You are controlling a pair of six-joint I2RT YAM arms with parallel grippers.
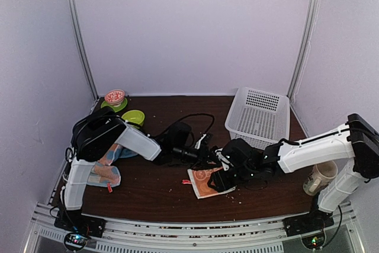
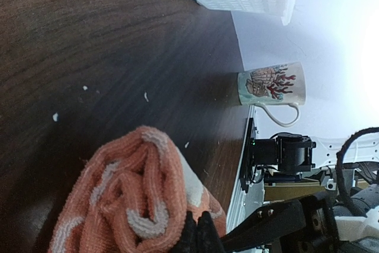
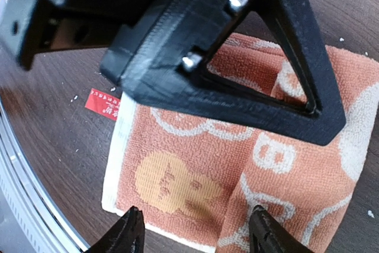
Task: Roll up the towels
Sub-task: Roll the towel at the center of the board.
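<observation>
We saw the left gripper (image 2: 198,233) pinching a bunched edge of the orange towel (image 1: 207,181), which lay low in the middle of the top view, while the right gripper (image 3: 198,232) hung spread wide over it, near a red tag (image 3: 103,103) whose white writing was too tiny to read.

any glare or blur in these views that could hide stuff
Left wrist: the right edge is blown out white past the mug, and the orange towel close to the lens is soft. Right wrist: that towel is sharp, with a pale sheen on the table. Top external: even light, slightly grainy, no strong glare.
</observation>
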